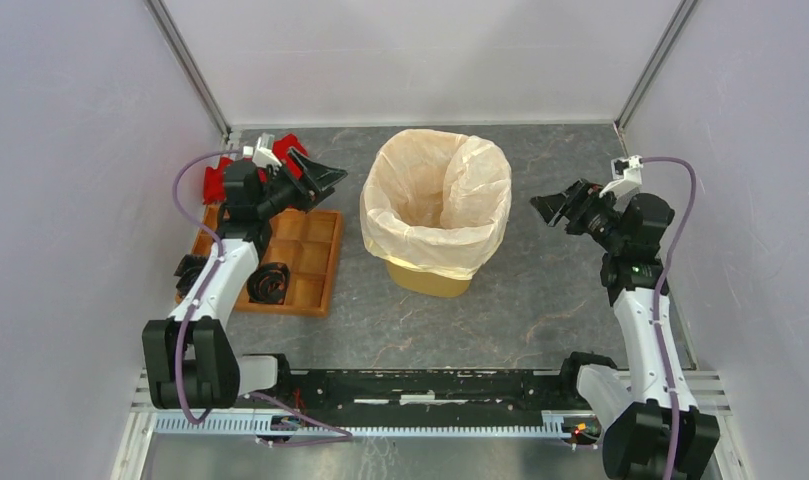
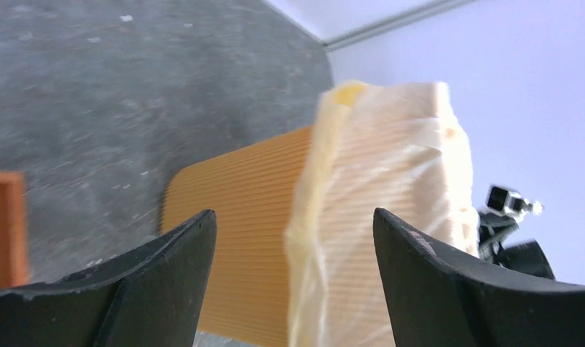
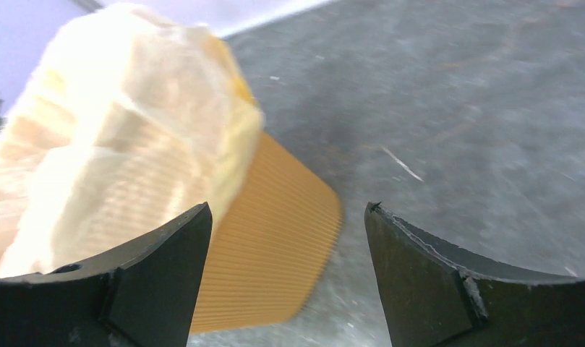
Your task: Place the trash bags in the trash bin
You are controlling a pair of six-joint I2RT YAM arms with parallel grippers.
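Note:
The yellow-orange trash bin (image 1: pixel 430 278) stands mid-table. The cream-white trash bag (image 1: pixel 435 228) lines it, its mouth open and folded over the rim, hanging down the outside walls. My left gripper (image 1: pixel 328 180) is open and empty, just left of the bin's rim, apart from it. My right gripper (image 1: pixel 548 208) is open and empty, right of the bin, apart from it. In the left wrist view the bag (image 2: pixel 390 217) drapes over the ribbed bin wall (image 2: pixel 238 238) between my fingers (image 2: pixel 166 267). The right wrist view shows the bag (image 3: pixel 116 144) and bin (image 3: pixel 275 246).
A shallow orange compartment tray (image 1: pixel 310 265) lies left of the bin, with black coiled items in it. A red cloth (image 1: pixel 285 148) lies behind the left arm. White walls close in on the left, right and back.

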